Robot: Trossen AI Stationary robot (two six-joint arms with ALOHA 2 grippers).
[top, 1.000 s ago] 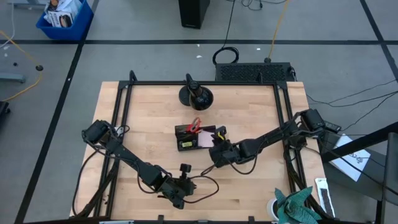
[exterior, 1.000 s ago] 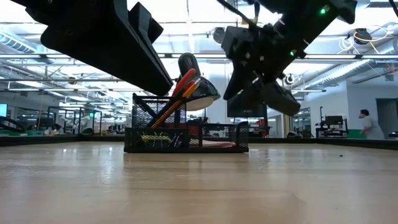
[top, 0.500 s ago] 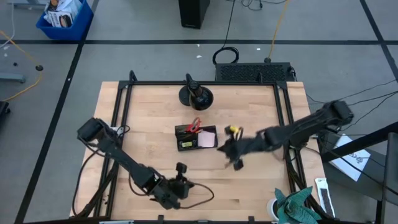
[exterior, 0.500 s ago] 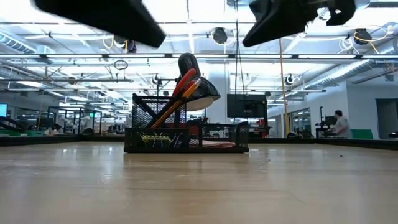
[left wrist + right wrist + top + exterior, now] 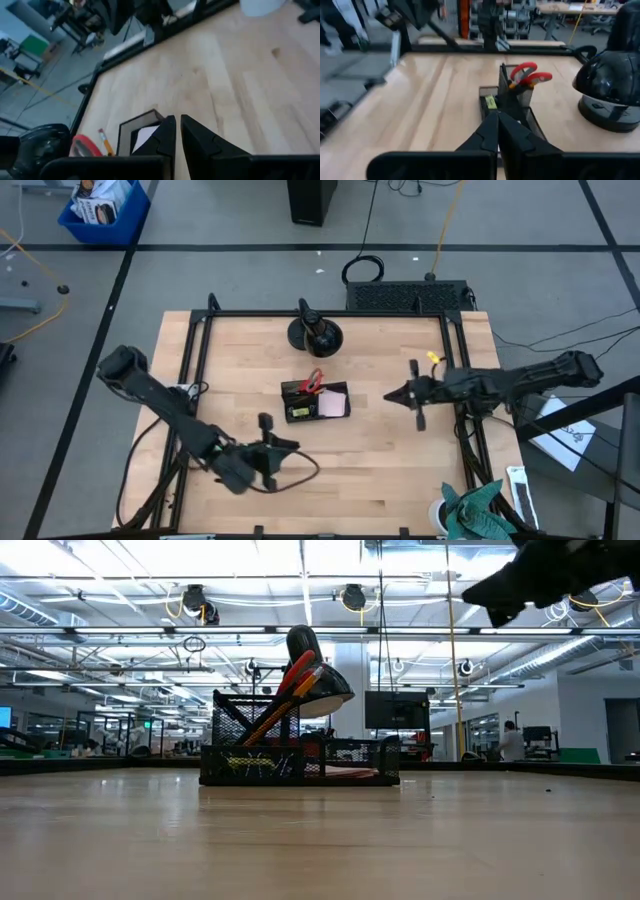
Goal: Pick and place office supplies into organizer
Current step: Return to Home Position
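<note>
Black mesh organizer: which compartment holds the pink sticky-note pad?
The low, shallow compartment of the black mesh organizer holds the pink pad; the tall one holds the red-handled scissors.

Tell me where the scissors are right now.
High view: the scissors stand handles-up in the organizer near the table's middle, close to the round black base.

One organizer (image 5: 240, 765), one scissors (image 5: 314, 378), perhaps two pencils (image 5: 275, 712).

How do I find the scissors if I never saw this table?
Look at the middle of the wooden table, where a black organizer sits. The scissors stand in its tall compartment, handles up. Only they have red loop handles; the orange pencil beside them is straight.
</note>
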